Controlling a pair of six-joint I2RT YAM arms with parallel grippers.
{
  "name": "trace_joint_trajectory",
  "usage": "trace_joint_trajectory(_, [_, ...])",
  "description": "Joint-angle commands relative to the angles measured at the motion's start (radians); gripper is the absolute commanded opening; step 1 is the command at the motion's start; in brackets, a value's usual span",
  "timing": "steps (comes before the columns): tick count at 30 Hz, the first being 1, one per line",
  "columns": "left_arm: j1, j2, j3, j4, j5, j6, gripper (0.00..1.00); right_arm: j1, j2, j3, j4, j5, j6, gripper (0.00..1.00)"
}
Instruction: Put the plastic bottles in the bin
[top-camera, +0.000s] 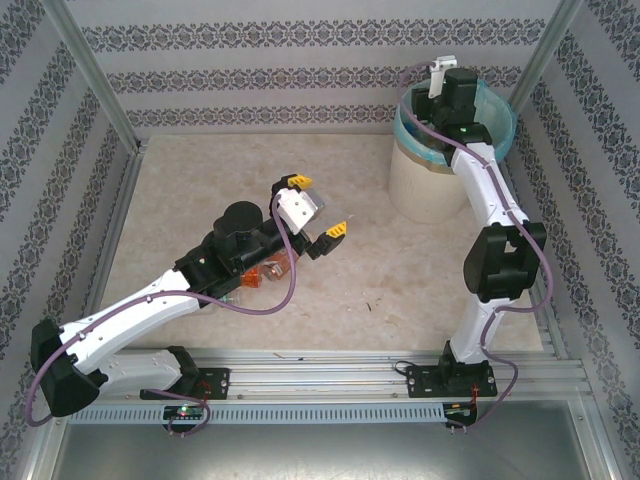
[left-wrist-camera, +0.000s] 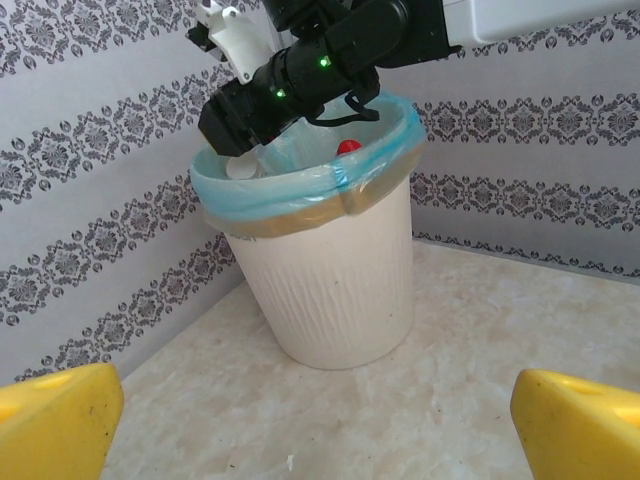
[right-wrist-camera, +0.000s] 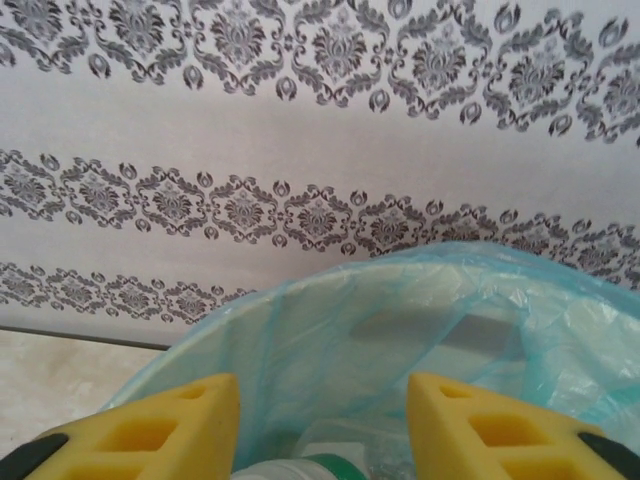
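Observation:
The bin (top-camera: 432, 178), cream-white with a blue liner, stands at the back right and also faces me in the left wrist view as the bin (left-wrist-camera: 332, 270). My right gripper (right-wrist-camera: 322, 440) hangs over its mouth, half open, with its yellow fingers (right-wrist-camera: 150, 432) apart. Below them a bottle with a green band (right-wrist-camera: 335, 467) lies inside the liner, and a red cap (left-wrist-camera: 347, 147) shows by the rim. My left gripper (top-camera: 315, 208) is open mid-table with nothing between its fingers. An orange-labelled bottle (top-camera: 262, 276) lies partly hidden under the left arm.
Patterned walls close in the back and both sides of the beige table (top-camera: 220, 190). A metal rail (top-camera: 330, 362) runs along the near edge. The right arm (top-camera: 495, 215) arches up past the bin's right side.

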Motion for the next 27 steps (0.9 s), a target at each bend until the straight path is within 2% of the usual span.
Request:
trace_joint_trajectory(1, [0.002, -0.031, -0.006, -0.013, -0.01, 0.008, 1.0, -0.009, -0.031, 0.001, -0.032, -0.035, 0.037, 0.42])
trace_joint_trajectory(5, [0.002, -0.034, 0.013, -0.074, -0.089, 0.0, 1.0, -0.011, -0.034, -0.01, -0.054, -0.046, 0.068, 0.29])
trace_joint_trajectory(10, [0.005, -0.044, 0.01, -0.099, -0.112, -0.015, 1.0, -0.038, 0.002, -0.026, -0.098, -0.064, 0.118, 0.2])
trace_joint_trajectory(19, [0.028, -0.009, 0.059, -0.183, -0.158, -0.049, 1.0, -0.049, 0.021, 0.03, -0.145, -0.145, 0.2, 0.23])
trace_joint_trajectory(23, [0.091, 0.031, 0.124, -0.301, -0.163, -0.114, 1.0, -0.03, -0.014, 0.109, -0.169, -0.155, 0.228, 0.26])
trace_joint_trajectory(27, [0.188, 0.074, 0.184, -0.443, -0.111, -0.213, 1.0, 0.016, -0.1, 0.119, -0.169, -0.098, 0.225, 0.35])
